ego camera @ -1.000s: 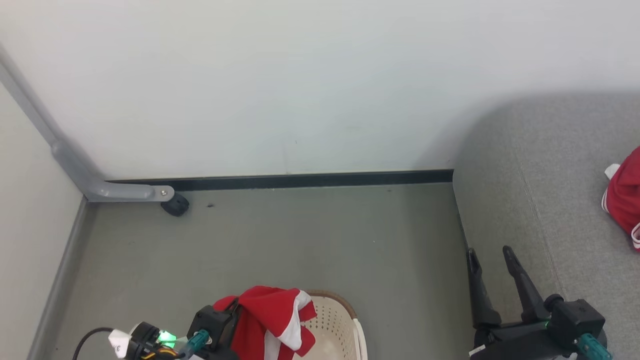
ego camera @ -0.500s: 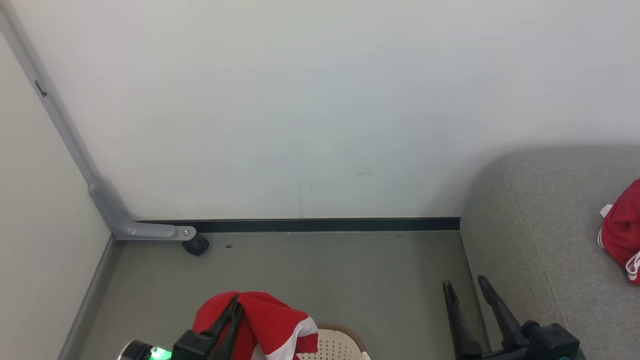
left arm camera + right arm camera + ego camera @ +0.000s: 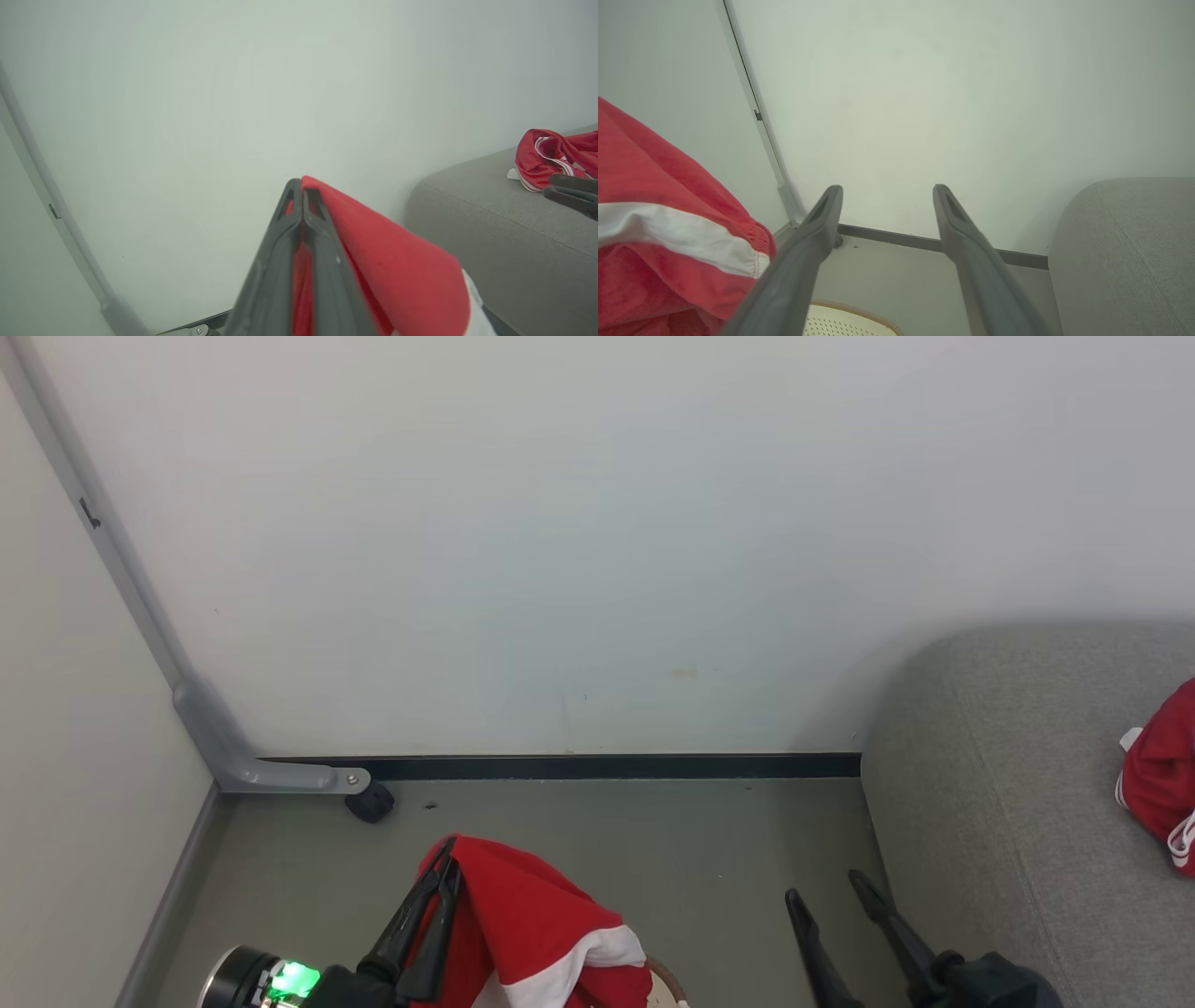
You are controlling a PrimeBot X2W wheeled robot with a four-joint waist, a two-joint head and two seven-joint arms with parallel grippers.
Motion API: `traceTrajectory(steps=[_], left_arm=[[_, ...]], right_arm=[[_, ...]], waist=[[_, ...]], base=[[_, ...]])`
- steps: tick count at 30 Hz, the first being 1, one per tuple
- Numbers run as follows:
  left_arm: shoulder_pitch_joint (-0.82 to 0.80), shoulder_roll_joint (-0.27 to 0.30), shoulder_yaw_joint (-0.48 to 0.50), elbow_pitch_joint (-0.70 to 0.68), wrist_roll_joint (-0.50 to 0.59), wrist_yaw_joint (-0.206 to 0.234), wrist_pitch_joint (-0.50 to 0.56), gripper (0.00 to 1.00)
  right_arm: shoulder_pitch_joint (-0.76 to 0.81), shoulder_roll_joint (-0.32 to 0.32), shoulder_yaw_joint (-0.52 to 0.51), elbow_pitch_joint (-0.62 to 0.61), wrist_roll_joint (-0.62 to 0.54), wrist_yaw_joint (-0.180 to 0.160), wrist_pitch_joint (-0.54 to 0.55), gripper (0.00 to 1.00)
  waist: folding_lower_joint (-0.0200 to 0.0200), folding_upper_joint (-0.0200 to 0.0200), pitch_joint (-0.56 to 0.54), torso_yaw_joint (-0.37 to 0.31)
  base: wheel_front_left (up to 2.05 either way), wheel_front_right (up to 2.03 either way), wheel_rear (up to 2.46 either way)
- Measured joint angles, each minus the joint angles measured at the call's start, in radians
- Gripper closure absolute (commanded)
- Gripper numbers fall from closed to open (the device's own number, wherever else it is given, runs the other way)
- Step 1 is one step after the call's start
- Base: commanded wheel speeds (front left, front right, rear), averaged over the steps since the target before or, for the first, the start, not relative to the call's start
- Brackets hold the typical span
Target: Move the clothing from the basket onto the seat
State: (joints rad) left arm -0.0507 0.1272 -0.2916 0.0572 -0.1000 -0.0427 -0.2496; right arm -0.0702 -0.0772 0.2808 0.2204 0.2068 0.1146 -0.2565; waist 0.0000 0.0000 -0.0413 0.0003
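A soft red garment (image 3: 532, 924) with a broad white band is held by the left gripper (image 3: 449, 847). Its two long dark fingers are pressed together on the upper fold of the fabric. The cloth is draped from the fingers in loose folds, and in the right wrist view a gathered hem is seen under the white band. Below these folds a curved piece of the basket (image 3: 852, 319) is visible, with cream perforated plastic and a brown braided rim; whether the cloth touches it cannot be told. The right gripper (image 3: 825, 887) is spread wide, and nothing is held between its smooth tapered fingers. It is placed over the floor (image 3: 579, 831), near the left edge of the seat (image 3: 1008, 821). The seat is covered with grey woven fabric, its corner is rounded, and a thin seam runs along it. A second garment (image 3: 1160, 775), red with thin white stripes, lies crumpled on the seat, well apart from that left edge. The floor is matt grey-green, the wall (image 3: 597, 541) is pale and smooth, and a black skirting strip (image 3: 607, 766) joins them. A bent grey metal bar (image 3: 210, 737) with a small black castor (image 3: 370, 802) stands at the left corner of the floor.
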Motion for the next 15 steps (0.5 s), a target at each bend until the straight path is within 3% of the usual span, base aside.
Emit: traceTrajectory(steps=[8, 15], left_arm=[[0.022, 0.012, -0.005, -0.049, 0.018, -0.001, 0.000, 1.00], [0.022, 0.017, -0.017, -0.067, 0.040, -0.003, 0.000, 1.00]], right_arm=[[0.000, -0.054, 0.142, -0.026, -0.016, 0.009, 0.000, 0.00], [-0.026, -0.187, 0.388, -0.091, -0.018, 0.009, 0.000, 0.00]], waist=[[0.0000, 0.0000, 0.005, -0.007], [0.0000, 0.0000, 0.018, -0.011]], base=[[0.00, 0.00, 0.00], [0.00, 0.00, 0.00]])
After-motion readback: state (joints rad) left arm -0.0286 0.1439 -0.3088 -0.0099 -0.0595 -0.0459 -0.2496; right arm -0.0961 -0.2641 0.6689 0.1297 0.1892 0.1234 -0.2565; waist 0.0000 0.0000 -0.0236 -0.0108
